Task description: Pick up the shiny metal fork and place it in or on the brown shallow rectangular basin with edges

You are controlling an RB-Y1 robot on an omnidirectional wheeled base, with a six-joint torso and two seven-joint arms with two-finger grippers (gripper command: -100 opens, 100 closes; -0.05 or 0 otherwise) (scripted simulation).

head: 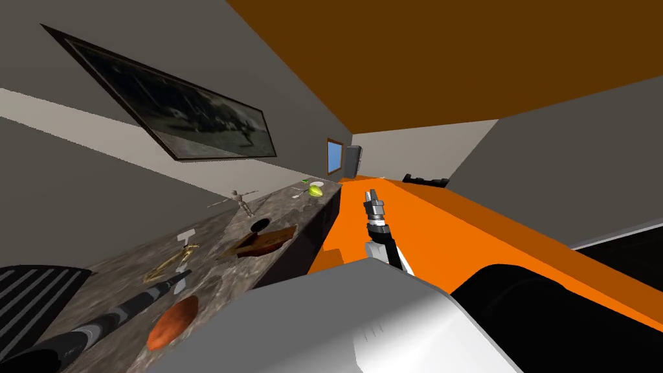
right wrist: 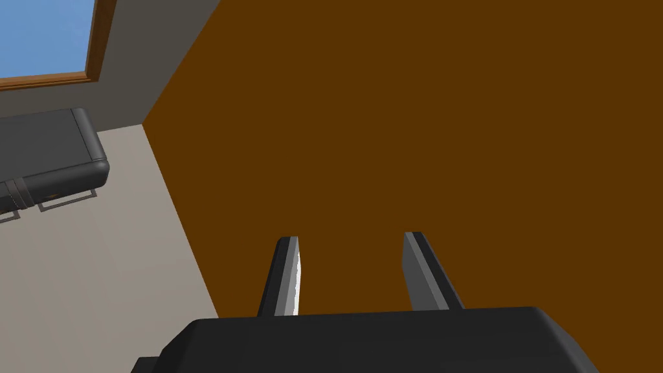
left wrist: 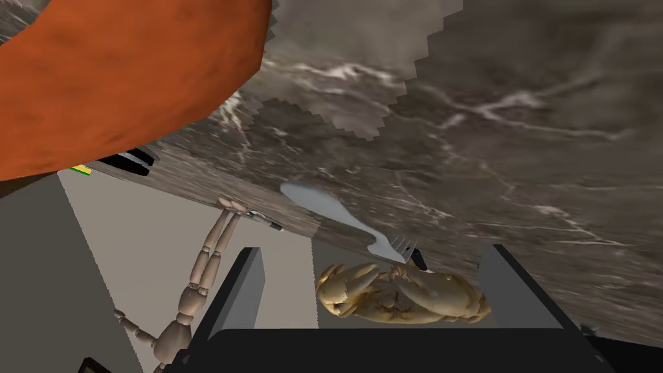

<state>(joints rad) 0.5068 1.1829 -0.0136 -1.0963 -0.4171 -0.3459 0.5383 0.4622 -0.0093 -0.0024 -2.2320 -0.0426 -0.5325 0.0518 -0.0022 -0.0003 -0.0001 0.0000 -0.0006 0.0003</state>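
left pincer wide open, empty, near crab | fork beside crab on marbled counter | right pincer open, empty

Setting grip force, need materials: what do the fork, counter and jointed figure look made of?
The fork is plain light grey and matte, with no glint; it may be metal, but the look leaves that open. The counter looks like polished stone, marble-like: grey-brown with white veins. The figure looks like wood: tan, matte, with segmented limbs on ball joints.

Grey walls, orange floor, marbled counter, one blue window.
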